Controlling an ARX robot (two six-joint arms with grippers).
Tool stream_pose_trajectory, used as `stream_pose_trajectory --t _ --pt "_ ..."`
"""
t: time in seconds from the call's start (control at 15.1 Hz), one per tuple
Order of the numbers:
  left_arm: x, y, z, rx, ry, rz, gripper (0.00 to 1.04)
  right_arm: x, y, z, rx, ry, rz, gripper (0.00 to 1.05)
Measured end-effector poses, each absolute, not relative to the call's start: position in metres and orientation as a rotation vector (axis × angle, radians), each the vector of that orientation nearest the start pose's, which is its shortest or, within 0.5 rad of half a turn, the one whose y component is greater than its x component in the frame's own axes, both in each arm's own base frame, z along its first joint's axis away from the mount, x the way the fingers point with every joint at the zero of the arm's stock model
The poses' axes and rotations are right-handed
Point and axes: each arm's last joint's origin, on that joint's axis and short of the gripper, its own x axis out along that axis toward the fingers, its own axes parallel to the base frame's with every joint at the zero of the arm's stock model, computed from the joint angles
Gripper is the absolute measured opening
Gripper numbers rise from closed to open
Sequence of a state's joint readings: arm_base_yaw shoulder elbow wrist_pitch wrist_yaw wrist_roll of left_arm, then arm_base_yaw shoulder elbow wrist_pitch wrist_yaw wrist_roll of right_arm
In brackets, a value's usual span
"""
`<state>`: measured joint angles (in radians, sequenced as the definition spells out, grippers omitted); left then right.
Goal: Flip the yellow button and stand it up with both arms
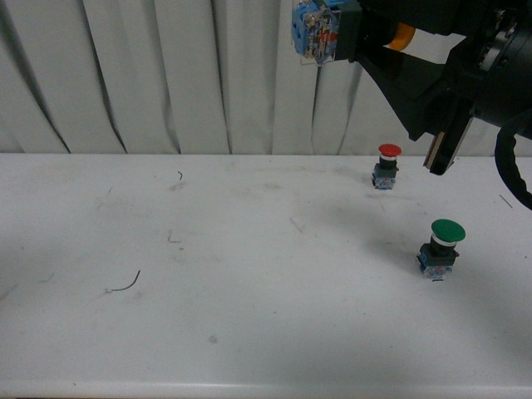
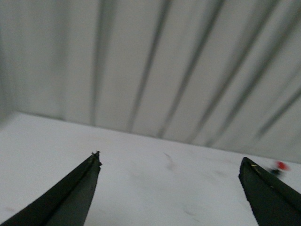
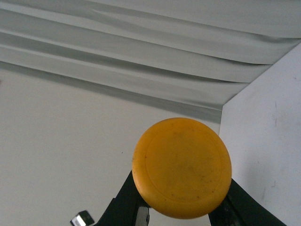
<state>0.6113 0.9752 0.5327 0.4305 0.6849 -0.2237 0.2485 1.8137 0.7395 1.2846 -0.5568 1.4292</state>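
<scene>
My right gripper (image 1: pixel 357 37) is shut on the yellow button and holds it high above the table at the top right of the front view. The button lies sideways there: its blue-grey base (image 1: pixel 313 32) points left and a bit of its yellow cap (image 1: pixel 402 36) shows to the right of the jaws. In the right wrist view the round yellow cap (image 3: pixel 182 168) faces the camera and hides the gripper (image 3: pixel 181 207) tips. My left gripper (image 2: pixel 170 169) is open and empty over the white table (image 2: pixel 141 179); the left arm is out of the front view.
A red-capped button (image 1: pixel 386 165) stands on the table at the back right; it also shows blurred in the left wrist view (image 2: pixel 280 166). A larger green-capped button (image 1: pixel 441 247) stands nearer the front right. A thin dark wire (image 1: pixel 125 285) lies at the left. White curtains (image 1: pixel 166 75) hang behind.
</scene>
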Motion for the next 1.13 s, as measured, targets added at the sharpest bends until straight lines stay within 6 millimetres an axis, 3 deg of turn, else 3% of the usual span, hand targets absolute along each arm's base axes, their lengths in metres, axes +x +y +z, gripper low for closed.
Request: stream_pose_trajectory --t 0.07,0.13,0.27,0.53,1.13 --pt "0.174 0.096 0.265 -0.124 -0.023 -0.003 0.80 0.330 0.099 0.189 1.316 0.400 0.792 0.28" --pt "0.167 0.077 0.248 -0.075 -0.007 -0.016 0.67 0.331 0.103 0.185 1.321 0.417 0.790 0.28" --pt "0.160 0.060 0.228 -0.048 0.022 -0.018 0.49 0.330 0.109 0.183 1.323 0.436 0.802 0.28" --pt "0.143 0.033 0.207 -0.020 0.007 -0.005 0.02 0.331 0.116 0.184 1.321 0.437 0.817 0.28" --pt "0.124 0.010 0.182 -0.016 0.009 -0.001 0.02 0.332 0.113 0.184 1.319 0.437 0.815 0.28"
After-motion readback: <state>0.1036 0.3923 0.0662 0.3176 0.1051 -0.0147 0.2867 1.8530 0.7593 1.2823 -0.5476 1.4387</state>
